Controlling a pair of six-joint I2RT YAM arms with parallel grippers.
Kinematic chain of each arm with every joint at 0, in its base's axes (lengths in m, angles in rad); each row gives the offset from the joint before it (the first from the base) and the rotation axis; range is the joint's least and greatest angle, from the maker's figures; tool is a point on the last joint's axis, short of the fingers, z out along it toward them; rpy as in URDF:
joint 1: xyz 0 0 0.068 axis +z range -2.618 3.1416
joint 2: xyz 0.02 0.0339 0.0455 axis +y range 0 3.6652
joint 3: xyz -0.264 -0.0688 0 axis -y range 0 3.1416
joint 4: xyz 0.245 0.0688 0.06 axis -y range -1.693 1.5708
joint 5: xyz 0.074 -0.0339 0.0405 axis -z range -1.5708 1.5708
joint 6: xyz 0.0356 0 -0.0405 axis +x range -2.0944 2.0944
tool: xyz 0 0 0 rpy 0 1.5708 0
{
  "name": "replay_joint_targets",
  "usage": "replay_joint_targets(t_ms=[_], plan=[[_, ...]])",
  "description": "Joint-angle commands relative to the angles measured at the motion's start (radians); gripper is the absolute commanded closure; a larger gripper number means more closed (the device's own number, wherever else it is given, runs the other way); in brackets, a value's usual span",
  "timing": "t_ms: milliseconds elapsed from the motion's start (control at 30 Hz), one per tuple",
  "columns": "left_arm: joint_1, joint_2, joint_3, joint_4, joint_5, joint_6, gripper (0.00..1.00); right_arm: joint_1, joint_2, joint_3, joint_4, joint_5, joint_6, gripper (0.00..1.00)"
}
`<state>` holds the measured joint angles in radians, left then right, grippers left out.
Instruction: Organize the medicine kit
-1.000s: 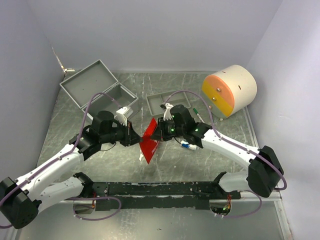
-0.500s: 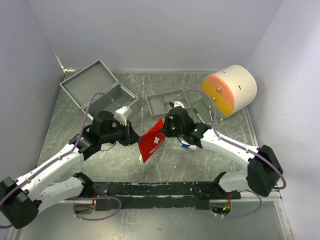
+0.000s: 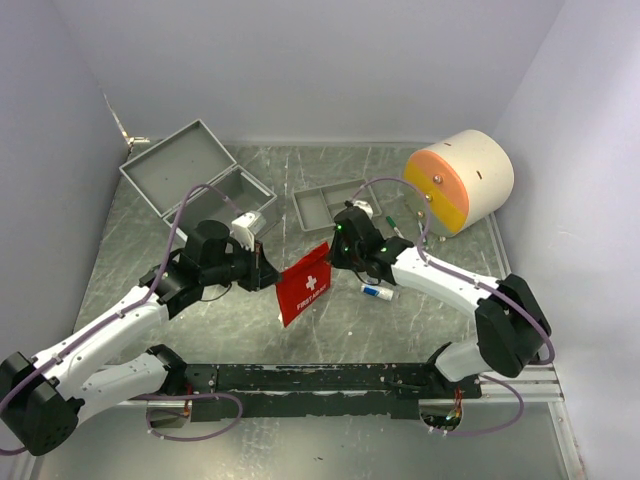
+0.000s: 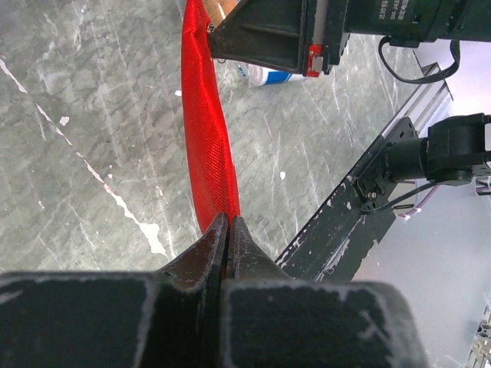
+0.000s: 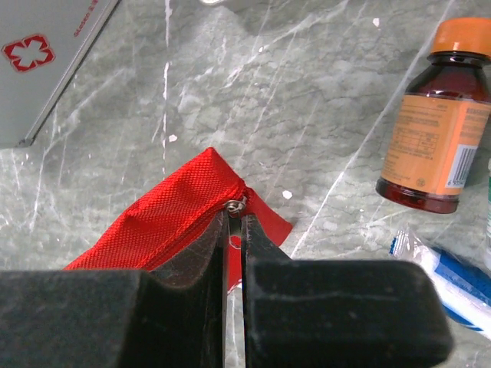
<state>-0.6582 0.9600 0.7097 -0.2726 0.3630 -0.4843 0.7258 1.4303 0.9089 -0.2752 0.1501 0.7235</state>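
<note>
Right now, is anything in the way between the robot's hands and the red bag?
No, nothing visible is. The left gripper is shut on the red bag at its edge, and the right gripper pinches its zipper pull.

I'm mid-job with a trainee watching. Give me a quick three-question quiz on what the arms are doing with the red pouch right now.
1. True or false: the left gripper and the right gripper are both shut on the pouch.
2. Pick one: the right gripper's fingers pinch the pouch's A) zipper pull, B) white cross, C) bottom corner.
3. Fill in: the cap of the bottle is ____.
Key: 1 true; 2 A; 3 orange.
</note>
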Motion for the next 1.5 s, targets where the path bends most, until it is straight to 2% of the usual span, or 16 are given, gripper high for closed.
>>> replay_joint_targets(t_ms=[0,133,233,333,567,667,767,867,967,1133,1333,1467], plan=[[0.001,-0.026,0.054,-0.052,0.044,0.009,0.93,-0.094,0.038,0.003,-0.116,0.209,0.026,1.00],[0.000,-0.030,0.061,-0.060,0.047,0.017,0.93,-0.123,0.039,0.004,-0.083,0.149,-0.026,1.00],[0.000,-0.032,0.065,-0.064,0.051,0.024,0.93,-0.139,0.032,0.011,-0.033,-0.008,-0.156,1.00],[0.001,-0.032,0.065,-0.063,0.054,0.026,0.93,-0.163,0.052,0.054,-0.089,-0.072,-0.210,1.00],[0.000,-0.022,0.054,-0.047,0.069,0.020,0.93,-0.224,0.101,0.088,-0.204,-0.081,-0.153,0.99],[0.000,-0.011,0.059,-0.041,0.077,0.027,0.93,-0.224,0.059,0.085,-0.160,-0.147,-0.186,0.83],[0.000,0.008,0.073,-0.034,0.094,0.037,0.93,-0.223,-0.001,0.075,-0.121,-0.233,-0.268,0.60],[0.000,0.025,0.091,-0.027,0.125,0.054,0.93,-0.224,-0.103,0.044,-0.058,-0.272,-0.346,0.45],[0.000,0.035,0.129,-0.041,0.166,0.106,0.93,-0.224,-0.200,0.004,0.055,-0.380,-0.454,0.40],[0.000,0.051,0.182,-0.048,0.224,0.227,0.93,-0.223,-0.314,-0.038,0.234,-0.667,-0.617,0.36],[-0.002,0.057,0.242,-0.069,0.261,0.373,0.93,-0.222,-0.320,-0.079,0.389,-0.952,-0.808,0.32],[-0.003,0.069,0.317,-0.189,0.312,0.517,0.93,-0.222,-0.302,-0.063,0.422,-1.067,-0.918,0.31]])
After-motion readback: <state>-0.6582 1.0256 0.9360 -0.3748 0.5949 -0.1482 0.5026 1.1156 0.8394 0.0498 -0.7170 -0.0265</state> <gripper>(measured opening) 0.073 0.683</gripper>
